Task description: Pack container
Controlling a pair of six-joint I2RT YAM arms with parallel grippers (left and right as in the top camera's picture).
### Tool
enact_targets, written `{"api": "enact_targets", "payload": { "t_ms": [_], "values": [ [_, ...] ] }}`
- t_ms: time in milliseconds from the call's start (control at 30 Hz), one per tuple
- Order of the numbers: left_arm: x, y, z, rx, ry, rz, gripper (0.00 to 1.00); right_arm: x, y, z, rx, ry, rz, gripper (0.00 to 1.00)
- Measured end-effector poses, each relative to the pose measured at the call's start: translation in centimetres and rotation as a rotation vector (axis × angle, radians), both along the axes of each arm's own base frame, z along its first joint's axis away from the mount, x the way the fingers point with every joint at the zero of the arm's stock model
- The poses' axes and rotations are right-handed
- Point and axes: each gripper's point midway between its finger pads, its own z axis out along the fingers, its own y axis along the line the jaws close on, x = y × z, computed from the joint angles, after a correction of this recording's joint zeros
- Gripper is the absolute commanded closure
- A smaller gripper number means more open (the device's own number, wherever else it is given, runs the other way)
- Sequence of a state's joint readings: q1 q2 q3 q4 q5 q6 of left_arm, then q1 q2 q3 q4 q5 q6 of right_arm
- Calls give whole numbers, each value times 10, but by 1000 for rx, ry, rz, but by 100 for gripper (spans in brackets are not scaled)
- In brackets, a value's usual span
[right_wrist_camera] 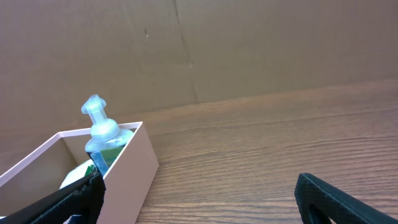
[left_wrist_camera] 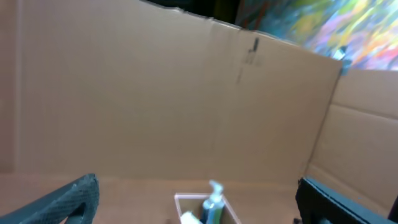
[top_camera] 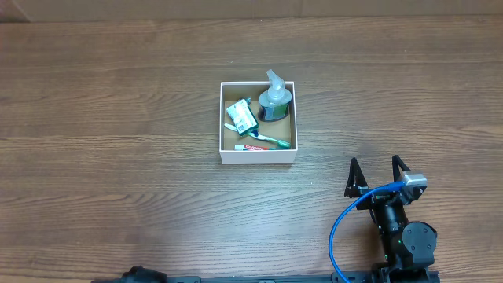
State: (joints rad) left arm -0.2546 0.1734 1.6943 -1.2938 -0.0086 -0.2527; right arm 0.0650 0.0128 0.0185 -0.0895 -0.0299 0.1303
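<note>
The container (top_camera: pixel 223 126), a square white-walled box with a brown inside, sits near the table's middle. It holds a clear pump bottle (top_camera: pixel 275 97), a green-white packet (top_camera: pixel 241 116), a green toothbrush (top_camera: pixel 266 140) and a small red-white tube (top_camera: pixel 252 147). The box (right_wrist_camera: pixel 134 165) and bottle (right_wrist_camera: pixel 99 134) show at the left of the right wrist view, and small in the left wrist view, where the box (left_wrist_camera: pixel 186 199) sits bottom centre. My right gripper (top_camera: pixel 378 172) is open and empty, near the front right, apart from the box. My left gripper (left_wrist_camera: pixel 198 202) is open and empty; only a bit of that arm shows overhead at the front edge.
A brown cardboard wall (right_wrist_camera: pixel 249 50) stands behind the table. A blue cable (top_camera: pixel 339 228) loops beside the right arm's base. The wooden table (top_camera: pixel 102 118) stretches bare to the left and right of the box.
</note>
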Motion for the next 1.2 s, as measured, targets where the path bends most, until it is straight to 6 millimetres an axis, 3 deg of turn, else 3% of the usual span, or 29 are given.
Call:
{"api": "enact_targets", "payload": {
  "t_ms": [267,800,900,1067,1200],
  "values": [
    [-9,1,-57,24,115,88,0,0,0,0,0,0,0,0],
    [-3,-2,-119,61,308,137,0,0,0,0,0,0,0,0],
    [11,-2,-110,54,282,160,0,0,0,0,0,0,0,0],
    [82,-9,-64,59,86,210,0,0,0,0,0,1,0,0],
    [144,-25,-65,126,-1,168,0,0,0,0,0,0,0,0]
  ]
}}
